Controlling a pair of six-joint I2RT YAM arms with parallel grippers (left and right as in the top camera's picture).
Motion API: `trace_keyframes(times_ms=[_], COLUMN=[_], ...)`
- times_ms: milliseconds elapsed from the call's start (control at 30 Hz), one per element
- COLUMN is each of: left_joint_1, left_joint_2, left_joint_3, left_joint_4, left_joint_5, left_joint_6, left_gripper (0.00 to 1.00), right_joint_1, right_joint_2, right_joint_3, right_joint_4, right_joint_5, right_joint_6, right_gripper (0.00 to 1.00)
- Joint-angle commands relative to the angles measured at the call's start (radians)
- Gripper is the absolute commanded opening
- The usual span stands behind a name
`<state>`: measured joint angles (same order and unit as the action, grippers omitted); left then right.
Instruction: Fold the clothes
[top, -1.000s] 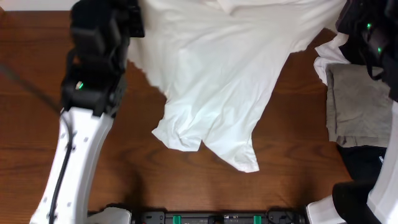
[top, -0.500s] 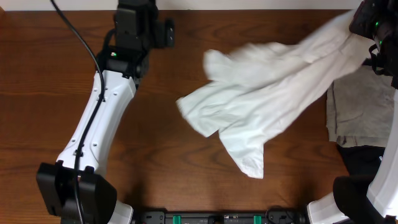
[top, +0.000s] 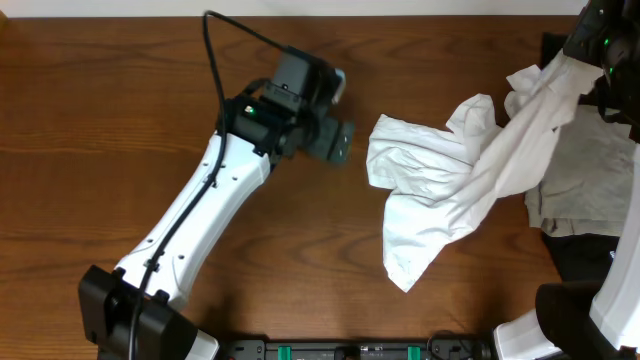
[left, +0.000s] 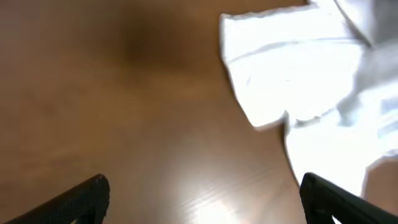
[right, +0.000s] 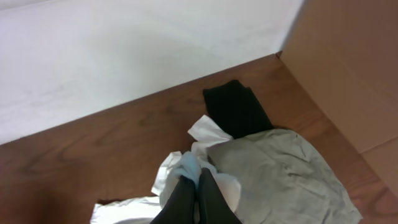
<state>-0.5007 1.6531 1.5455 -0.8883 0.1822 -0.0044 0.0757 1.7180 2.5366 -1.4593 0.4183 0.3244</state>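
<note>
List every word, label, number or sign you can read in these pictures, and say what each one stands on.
No text can be read in any view.
On the white wrinkled cloth T-shirt: no print or label shows.
On the grey-beige folded garment: nothing written.
On the black garment: nothing legible.
On the black rail with green parts at the bottom edge of the overhead view: any marks are too small to read.
</note>
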Motion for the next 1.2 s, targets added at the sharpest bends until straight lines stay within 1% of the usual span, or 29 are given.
trace_keyframes(times_ms=[0, 67, 100, 167, 233, 400, 467, 533, 600, 700, 767, 867, 967, 1100, 1167], left_joint_1=[-0.015, -0.036, -0.055, -0.092, -0.140, -0.259, -0.304, -0.349, -0.399, -0.485, -0.532, -0.574, -0.584, -0.587, -0.592], left_joint_2=[-0.024, -0.023, -0.023, -0.023, -0.023, -0.023, -0.023, -0.023, -0.023, -0.018, -0.004, 0.051, 0.120, 0.177, 0.180], left_joint_3=[0.005, -0.020, -0.045, -0.100, -0.175, -0.381, -0.438, -0.472, -0.486, -0.490, -0.490, -0.490, -0.490, -0.490, -0.490], left_joint_4=[-0.112, -0.182, -0.198, -0.184, -0.113, 0.166, 0.245, 0.286, 0.289, 0.308, 0.343, 0.426, 0.445, 0.445, 0.446], left_joint_5=[0.183, 0.230, 0.229, 0.228, 0.225, 0.225, 0.224, 0.188, 0.090, -0.062, -0.121, -0.102, -0.072, -0.034, -0.037], left_joint_6=[-0.021, -0.037, -0.060, -0.085, -0.131, -0.370, -0.431, -0.512, -0.605, -0.707, -0.767, -0.826, -0.905, -0.933, -0.935], left_gripper=[0.98, 0.98, 0.98, 0.98, 0.98, 0.98, 0.98, 0.98, 0.98, 0.98, 0.98, 0.98, 0.98, 1.00, 0.98], right_joint_1=[-0.005, -0.005, -0.005, -0.005, -0.005, -0.005, -0.005, -0.005, -0.005, -0.005, -0.005, -0.005, -0.005, -0.005, -0.005], right_joint_2=[0.005, 0.005, 0.005, 0.005, 0.005, 0.005, 0.005, 0.005, 0.005, 0.005, 0.005, 0.005, 0.004, 0.004, 0.004], right_joint_3=[0.006, 0.006, 0.006, 0.006, 0.006, 0.006, 0.006, 0.006, 0.006, 0.006, 0.006, 0.006, 0.006, 0.006, 0.006], right_joint_4=[0.000, 0.000, 0.001, 0.001, 0.001, 0.000, 0.000, 0.000, 0.001, 0.001, 0.001, 0.000, 0.000, 0.000, 0.000], right_joint_5=[0.019, 0.019, 0.019, 0.019, 0.019, 0.018, 0.018, 0.008, -0.001, -0.003, -0.004, -0.004, -0.005, -0.004, -0.004], right_joint_6=[-0.016, -0.015, -0.015, -0.015, -0.015, -0.015, -0.015, -0.015, -0.015, -0.015, -0.015, -0.015, -0.015, -0.015, -0.015], right_gripper=[0.01, 0.01, 0.01, 0.01, 0.01, 0.01, 0.01, 0.01, 0.01, 0.01, 0.01, 0.01, 0.01, 0.01, 0.01])
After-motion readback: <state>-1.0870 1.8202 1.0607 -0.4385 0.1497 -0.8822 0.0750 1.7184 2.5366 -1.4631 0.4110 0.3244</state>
